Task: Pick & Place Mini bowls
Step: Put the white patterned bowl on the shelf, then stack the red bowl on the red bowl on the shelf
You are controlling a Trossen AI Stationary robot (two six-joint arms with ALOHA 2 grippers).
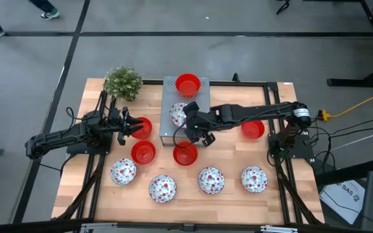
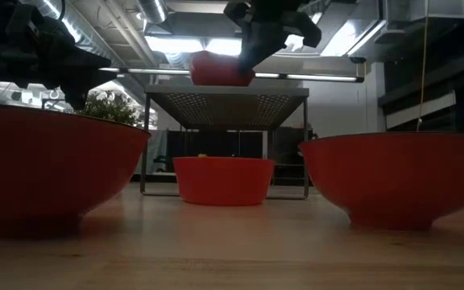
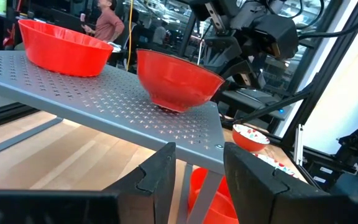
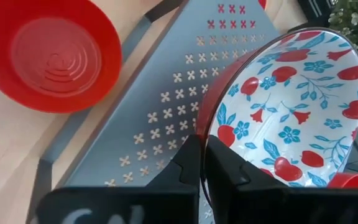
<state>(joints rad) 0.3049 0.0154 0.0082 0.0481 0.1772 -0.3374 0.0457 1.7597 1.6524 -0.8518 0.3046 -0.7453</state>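
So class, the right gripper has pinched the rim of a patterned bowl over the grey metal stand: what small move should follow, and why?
Probably open the right gripper: its shut fingers pinch the patterned bowl's rim, and the bowl already seems to sit on the grey stand beside a red bowl.
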